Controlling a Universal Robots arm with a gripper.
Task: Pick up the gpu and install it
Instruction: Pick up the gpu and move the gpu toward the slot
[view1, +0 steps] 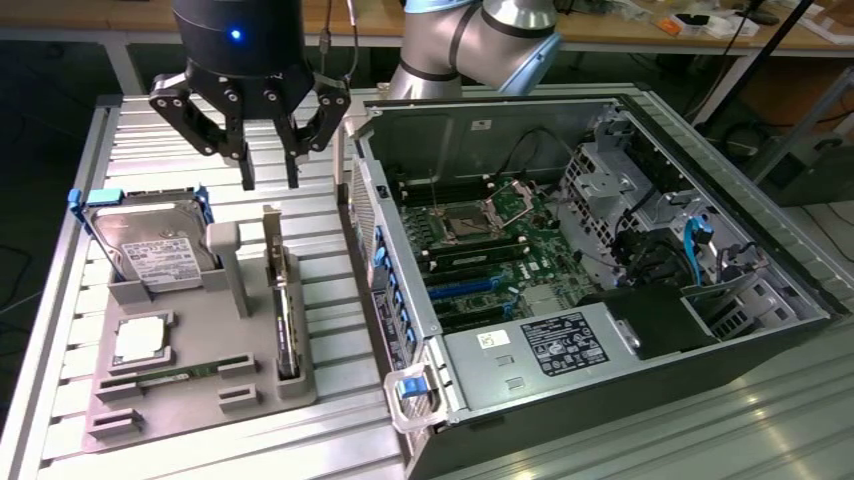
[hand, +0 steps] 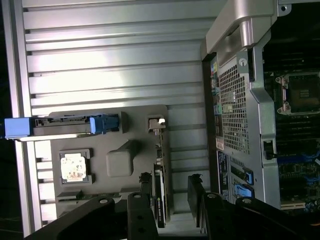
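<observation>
Dark gpu (view1: 283, 325) on edge in grey holder (view1: 187, 400), below pincer (view1: 270, 183); jaws spread, empty.

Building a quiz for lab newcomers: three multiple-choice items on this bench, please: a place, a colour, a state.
1. Where is the gpu? A in the computer case; B on edge in the grey tray; C flat on the table.
2. The frame around the hard drive is: A red; B blue; C yellow.
3. The claw is: A open; B shut on the gpu; C shut empty.
Key: B, it stands in a tray slot; B, blue tabs flank it; A, its fingers hang apart.
</observation>
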